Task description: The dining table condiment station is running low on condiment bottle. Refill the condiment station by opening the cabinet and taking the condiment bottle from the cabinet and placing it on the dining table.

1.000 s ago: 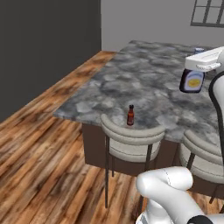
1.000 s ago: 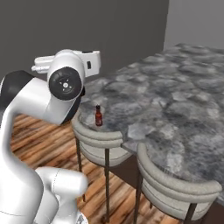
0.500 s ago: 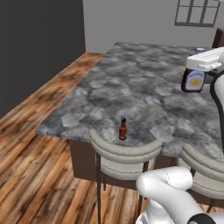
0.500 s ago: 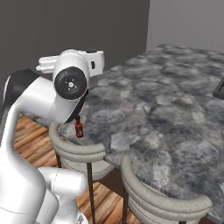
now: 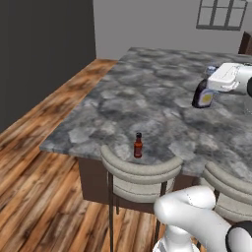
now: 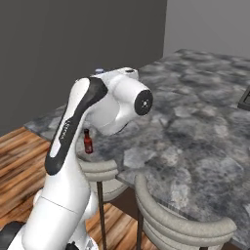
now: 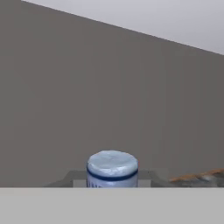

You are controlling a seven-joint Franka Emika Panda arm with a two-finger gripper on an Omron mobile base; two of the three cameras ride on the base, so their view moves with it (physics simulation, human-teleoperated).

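Observation:
The condiment bottle, dark with a pale yellow label, hangs tilted a little above the dining table, over its right part. My gripper is shut on it from the right. In the hand view the bottle's pale cap sits at the bottom centre, in front of a dark grey wall. In the right base view my own arm covers the hand, over the grey marbled dining table. The cabinet is out of view.
A small red bottle with a black cap stands near the table's front edge. Two pale round-backed stools are tucked under that edge. Wooden floor lies to the left. A dark tray edge sits far right.
Both base views have shifted: the base has moved and the table and red bottle now sit differently in the picture. The condiment bottle stays in my gripper, but the arm has changed its pose and tilted it.

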